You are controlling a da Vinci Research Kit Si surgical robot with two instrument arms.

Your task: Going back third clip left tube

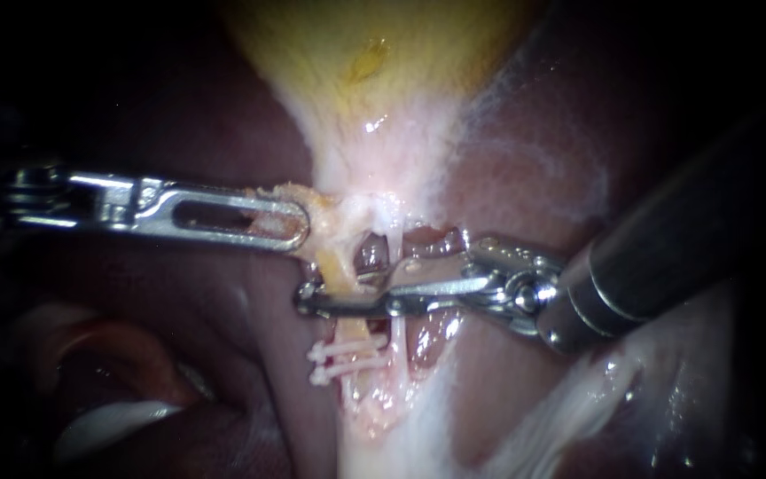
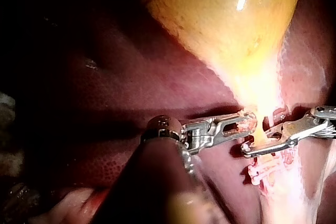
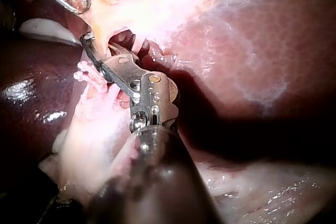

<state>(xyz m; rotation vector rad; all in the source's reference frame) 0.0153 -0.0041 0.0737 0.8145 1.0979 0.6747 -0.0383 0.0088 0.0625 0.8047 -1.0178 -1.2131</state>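
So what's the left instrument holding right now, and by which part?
The left instrument holds the gallbladder by its narrow neck, both jaws closed on that tissue.

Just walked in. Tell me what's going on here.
Two instruments are working just below the gallbladder. The left instrument has its tool shut on tissue at the gallbladder's neck and holds it. The right instrument has its tool lying across the left tube, just above two white clips that sit on that tube. Whether the right instrument carries another clip cannot be seen.
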